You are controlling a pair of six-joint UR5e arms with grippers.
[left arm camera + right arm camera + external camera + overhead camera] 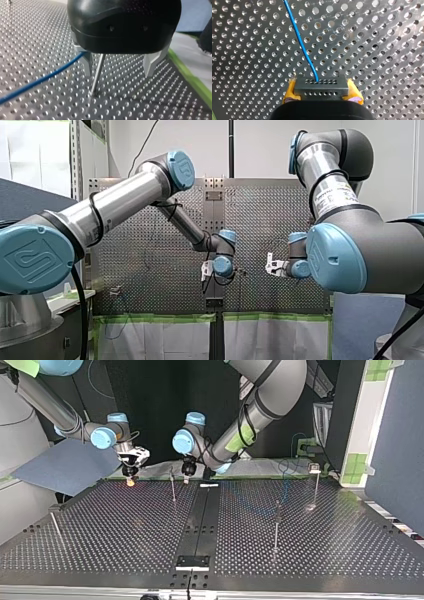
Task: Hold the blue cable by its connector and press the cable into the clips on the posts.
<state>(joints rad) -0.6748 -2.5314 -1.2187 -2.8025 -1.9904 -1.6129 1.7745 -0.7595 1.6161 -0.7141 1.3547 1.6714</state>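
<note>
- The right claw [321, 88] is clamped shut on the connector [321, 86], with its yellow pads [290, 90] pressed against the block's two ends.
- The connector is a small dark grey block. Three rows of little round holes show on it, two rows on the top face and one on the face nearer the wrist.
- The blue cable [298, 37] comes out of one of the top-face holes near the middle. It is thin, smooth and bright blue, and it bends gently as it leads away over the perforated counter [387, 50].
- From across the room, in the top view, that claw hangs just above the counter's edge on the arms' side, a little way from the middle of that edge.
- The left claw [117, 75] is spread wide and grips nothing. Its black body sits over two pale metal fingers [87, 63].
- A thin metal post [97, 72] stands upright between those fingers, close to one of them and well apart from the other.
- The cable runs low over the counter and rises to that same finger. I cannot tell whether it touches the finger or the post.
- This claw is also near the arms' edge of the counter, where a strip of green tape [192, 82] runs along it.
</note>
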